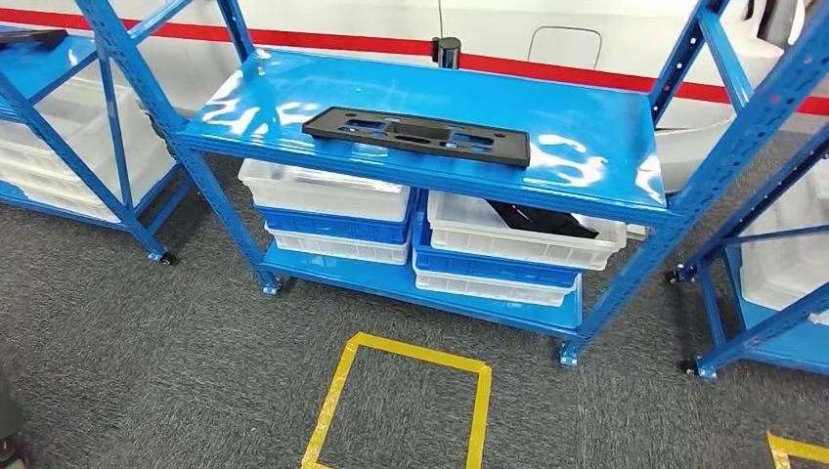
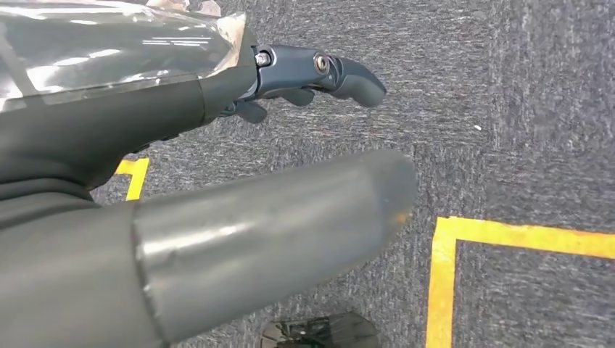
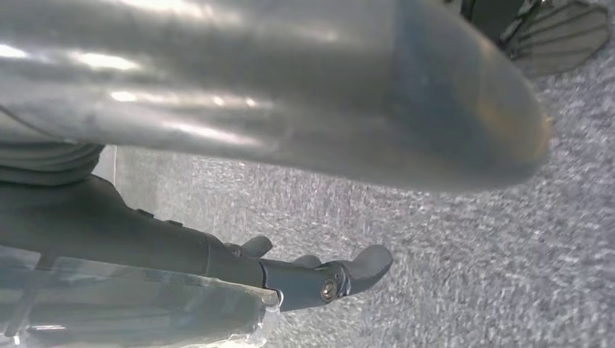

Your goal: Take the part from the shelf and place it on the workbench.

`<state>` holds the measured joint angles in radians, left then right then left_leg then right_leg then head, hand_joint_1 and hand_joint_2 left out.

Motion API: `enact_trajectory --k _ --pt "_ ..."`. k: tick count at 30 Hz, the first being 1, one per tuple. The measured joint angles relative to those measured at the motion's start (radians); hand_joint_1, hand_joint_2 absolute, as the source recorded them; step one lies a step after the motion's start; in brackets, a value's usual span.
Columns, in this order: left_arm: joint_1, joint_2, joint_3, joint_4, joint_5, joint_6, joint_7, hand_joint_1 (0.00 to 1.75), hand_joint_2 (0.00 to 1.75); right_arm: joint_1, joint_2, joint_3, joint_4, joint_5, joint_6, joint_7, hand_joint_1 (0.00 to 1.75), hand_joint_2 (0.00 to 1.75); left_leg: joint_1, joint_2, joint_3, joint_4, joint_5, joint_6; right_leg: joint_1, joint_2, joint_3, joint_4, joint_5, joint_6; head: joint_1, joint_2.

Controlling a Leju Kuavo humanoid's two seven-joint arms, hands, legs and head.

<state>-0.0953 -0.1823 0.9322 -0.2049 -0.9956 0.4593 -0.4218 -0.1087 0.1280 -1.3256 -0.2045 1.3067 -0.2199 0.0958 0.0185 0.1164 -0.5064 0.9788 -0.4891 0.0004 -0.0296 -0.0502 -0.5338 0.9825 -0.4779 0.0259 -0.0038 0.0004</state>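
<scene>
A long flat black plastic part (image 1: 417,134) with several cut-outs lies on the top board of the blue shelf (image 1: 587,127), near its front edge. In the left wrist view my left hand (image 2: 239,145) hangs over grey carpet, its thumb and dark fingers (image 2: 341,72) apart with nothing between them. In the right wrist view my right hand (image 3: 290,188) also hangs above the carpet, thumb and dark fingers (image 3: 341,275) spread and holding nothing.
White and blue bins (image 1: 337,210) are stacked on the lower shelf board; one bin (image 1: 523,230) holds a dark part. More blue racks stand at the left (image 1: 68,127) and right (image 1: 772,244). A yellow tape square (image 1: 401,405) marks the carpet before the shelf.
</scene>
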Motion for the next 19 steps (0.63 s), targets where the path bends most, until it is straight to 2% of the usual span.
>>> enact_trajectory --k 1,2,3,4,5,6,7,8,10,11,12,15,19 --pt "-0.001 0.0 0.0 0.0 0.0 0.0 0.0 0.0 0.0 0.0 0.0 0.0 0.0 0.002 0.001 0.0 0.0 0.0 0.004 -0.02 -0.007 0.019 -0.018 -0.005 -0.004 0.01 0.0 0.0 0.004 -0.009 -0.002 0.0" --pt "0.0 0.001 0.0 0.0 0.0 0.0 0.0 0.0 0.0 -0.001 0.0 0.001 0.0 0.007 0.004 0.002 0.0 0.0 0.007 -0.049 -0.024 0.06 -0.05 -0.009 -0.007 0.019 0.0 -0.001 0.009 -0.017 -0.005 0.0" --pt "0.0 0.001 0.0 0.0 0.0 0.0 0.001 0.0 0.0 -0.001 0.001 0.003 0.0 0.014 0.009 0.004 0.0 0.0 0.01 -0.081 -0.051 0.121 -0.089 -0.012 -0.006 0.027 -0.002 -0.001 0.012 -0.023 -0.008 0.0" --pt "0.002 0.002 0.0 0.0 0.0 0.0 0.001 0.0 0.0 0.0 0.001 0.005 0.0 0.023 0.014 0.007 0.0 0.0 0.01 -0.102 -0.086 0.193 -0.126 -0.012 -0.002 0.035 -0.005 0.0 0.014 -0.028 -0.01 0.0" --pt "0.003 0.003 0.001 0.0 -0.001 0.0 0.001 0.0 0.0 0.0 0.001 0.009 0.0 0.031 0.019 0.011 0.0 0.0 0.01 -0.111 -0.117 0.255 -0.15 -0.012 0.003 0.044 -0.007 0.0 0.015 -0.03 -0.011 0.0" --pt "0.005 0.003 0.001 0.0 -0.001 0.0 0.002 0.0 0.0 0.001 0.001 0.012 0.0 0.037 0.022 0.014 0.0 0.0 0.01 -0.115 -0.136 0.288 -0.153 -0.01 0.007 0.052 -0.008 0.0 0.016 -0.031 -0.011 0.0" --pt "0.006 0.003 0.001 0.0 -0.001 0.0 0.002 0.0 0.0 0.002 0.001 0.015 0.0 0.041 0.022 0.016 0.0 0.0 0.01 -0.115 -0.137 0.283 -0.136 -0.006 0.011 0.059 -0.008 0.0 0.016 -0.031 -0.011 0.0" --pt "0.006 0.003 0.001 0.0 -0.001 0.0 0.002 0.0 0.0 0.003 0.001 0.017 0.0 0.044 0.021 0.017 0.0 0.0 0.009 -0.116 -0.118 0.237 -0.101 0.001 0.015 0.065 -0.006 0.0 0.016 -0.031 -0.011 0.0" --pt "0.006 0.005 0.001 0.0 -0.001 0.0 0.002 0.0 0.0 0.002 0.002 0.021 0.0 0.045 0.02 0.019 0.0 0.87 0.004 -0.121 -0.054 0.098 -0.03 0.019 0.021 0.073 -0.004 0.001 0.016 -0.031 -0.01 0.0" --pt "0.005 0.007 0.001 0.0 -0.001 0.0 0.002 0.0 0.0 0.002 0.002 0.023 0.0 0.046 0.018 0.019 0.0 1.31 0.0 -0.122 -0.031 0.047 -0.01 0.026 0.024 0.076 -0.004 0.001 0.016 -0.03 -0.01 0.0" --pt "0.004 0.007 0.002 0.0 -0.002 0.001 0.001 0.0 0.0 0.002 0.002 0.025 0.0 0.045 0.017 0.019 0.0 1.75 -0.004 -0.122 -0.02 0.019 0.0 0.026 0.029 0.077 -0.006 0.003 0.015 -0.03 -0.009 0.0" --pt "0.004 0.006 0.004 0.001 -0.002 0.001 0.001 0.0 0.0 0.002 0.001 0.029 0.0 0.045 0.014 0.019 0.0 1.75 -0.012 -0.12 -0.021 0.01 0.003 0.016 0.032 0.076 -0.019 0.006 0.012 -0.029 -0.007 0.0" --pt "0.004 0.007 0.01 0.001 -0.003 0.001 0.001 0.0 0.0 0.001 0.001 0.032 0.0 0.045 0.012 0.019 0.0 1.75 -0.019 -0.12 -0.023 0.011 0.004 0.023 0.029 0.076 -0.021 0.006 0.015 -0.024 -0.006 0.0"
